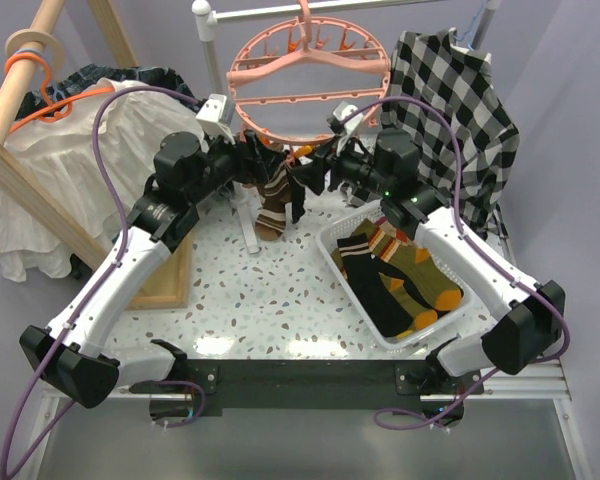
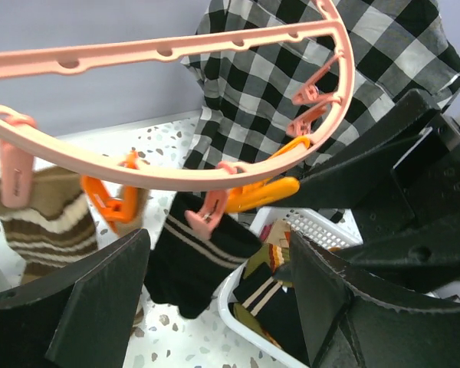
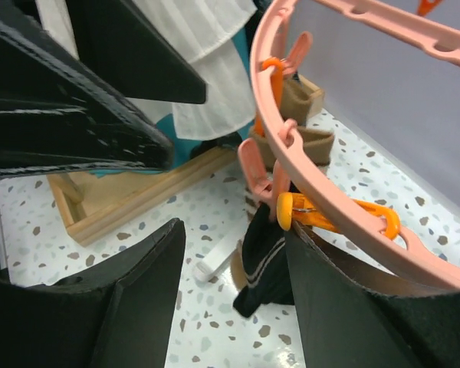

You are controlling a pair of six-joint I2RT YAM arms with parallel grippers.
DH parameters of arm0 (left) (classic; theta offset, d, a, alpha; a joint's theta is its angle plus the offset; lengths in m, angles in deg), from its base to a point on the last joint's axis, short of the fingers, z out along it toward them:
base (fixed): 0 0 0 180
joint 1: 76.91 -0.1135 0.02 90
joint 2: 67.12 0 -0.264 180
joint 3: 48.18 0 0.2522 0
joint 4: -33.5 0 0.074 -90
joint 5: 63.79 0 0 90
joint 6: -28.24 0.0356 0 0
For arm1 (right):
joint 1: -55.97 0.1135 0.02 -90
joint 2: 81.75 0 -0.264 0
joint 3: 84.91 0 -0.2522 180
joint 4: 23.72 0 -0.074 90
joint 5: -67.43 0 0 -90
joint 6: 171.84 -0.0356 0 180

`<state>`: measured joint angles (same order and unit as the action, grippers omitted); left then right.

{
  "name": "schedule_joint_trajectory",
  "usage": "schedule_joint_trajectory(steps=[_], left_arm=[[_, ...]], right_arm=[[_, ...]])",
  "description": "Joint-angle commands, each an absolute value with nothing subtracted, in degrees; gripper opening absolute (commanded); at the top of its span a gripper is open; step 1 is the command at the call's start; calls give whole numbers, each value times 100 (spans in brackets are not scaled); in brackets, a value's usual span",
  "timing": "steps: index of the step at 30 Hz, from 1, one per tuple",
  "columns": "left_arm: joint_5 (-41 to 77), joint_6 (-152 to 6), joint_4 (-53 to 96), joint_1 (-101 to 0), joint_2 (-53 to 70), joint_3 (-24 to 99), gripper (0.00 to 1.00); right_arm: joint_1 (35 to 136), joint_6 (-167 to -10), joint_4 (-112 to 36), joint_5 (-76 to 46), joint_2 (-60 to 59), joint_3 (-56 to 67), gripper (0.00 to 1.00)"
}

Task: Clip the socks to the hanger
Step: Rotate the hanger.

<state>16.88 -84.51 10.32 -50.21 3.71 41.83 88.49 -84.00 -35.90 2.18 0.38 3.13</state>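
Note:
The salmon-pink hanger ring hangs at the back centre. A brown striped sock and a black sock with cream stripes hang from its near rim. In the left wrist view a pink clip grips the black sock, and the brown sock hangs at the left. My left gripper is open and empty just below the ring. My right gripper is open and empty; its right finger is by an orange clip next to the black sock. More socks lie in the basket.
A white basket sits at the right. The black-and-white checked shirt hangs behind it. A white blouse on an orange coat hanger and a wooden frame stand at the left. A white post rises between the arms.

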Motion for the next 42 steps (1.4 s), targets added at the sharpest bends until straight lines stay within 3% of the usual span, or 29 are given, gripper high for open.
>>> schedule_joint_trajectory(steps=[1,10,17,30,42], left_arm=[[1566,-8400,1226,-4992,223,4204,78],[1610,-8356,1217,-4940,266,4222,77],[1671,-8312,1244,-4782,495,4301,70],[2734,-8435,875,-4720,750,4670,63],[2049,-8910,1050,-5414,653,4389,62]], right_arm=[[9192,-8396,-3379,-86,17,258,58],[9271,-8026,-5109,-998,-651,-41,59],[9254,-7824,-6068,-1816,-976,-339,59],[8393,-8799,-4760,-1449,-256,-392,55],[8234,-8967,-4337,-1203,254,-788,55]])
